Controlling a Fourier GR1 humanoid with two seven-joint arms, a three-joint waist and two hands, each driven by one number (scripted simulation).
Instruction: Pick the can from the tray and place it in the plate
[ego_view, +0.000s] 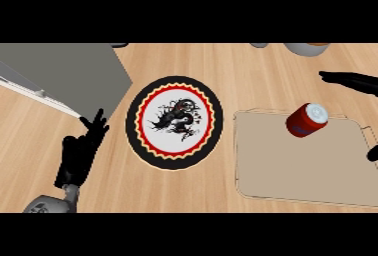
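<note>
The left hand (77, 155) is matte black all over, with slim, tapering fingers and a long, flat palm. Its base joins a short grey wrist piece, which widens into a rounded, lighter grey forearm shell at the lower edge. The right hand (354, 82) shows only as black, narrow finger shapes at the right border, with a small black part lower down.

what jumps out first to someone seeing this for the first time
The round plate with a black rim, red ring and dark dragon motif dominates the wooden counter's middle. Right of it, a red can with a silver top stands upright on the flat tan tray. The black left hand rests open at lower left.
</note>
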